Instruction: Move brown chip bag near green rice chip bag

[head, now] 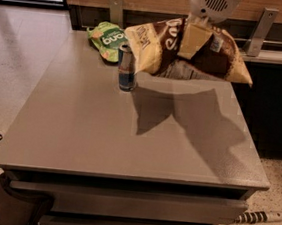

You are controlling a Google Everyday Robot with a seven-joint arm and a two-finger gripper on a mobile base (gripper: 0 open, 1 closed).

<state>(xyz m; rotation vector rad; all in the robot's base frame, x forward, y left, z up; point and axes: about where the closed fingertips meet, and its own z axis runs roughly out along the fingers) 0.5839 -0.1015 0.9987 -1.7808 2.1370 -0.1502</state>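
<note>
The brown chip bag hangs in the air above the far right part of the grey table, dark brown in the middle with cream-yellow ends. My gripper comes down from the top edge of the view and is shut on the bag's middle. The green rice chip bag lies flat at the table's far left corner, just left of the brown bag's left end. The brown bag's shadow falls on the table below it.
A silver-and-blue drink can stands upright in front of the green bag, under the brown bag's left end. A wooden wall with metal brackets runs behind the table. A cable lies on the floor at right.
</note>
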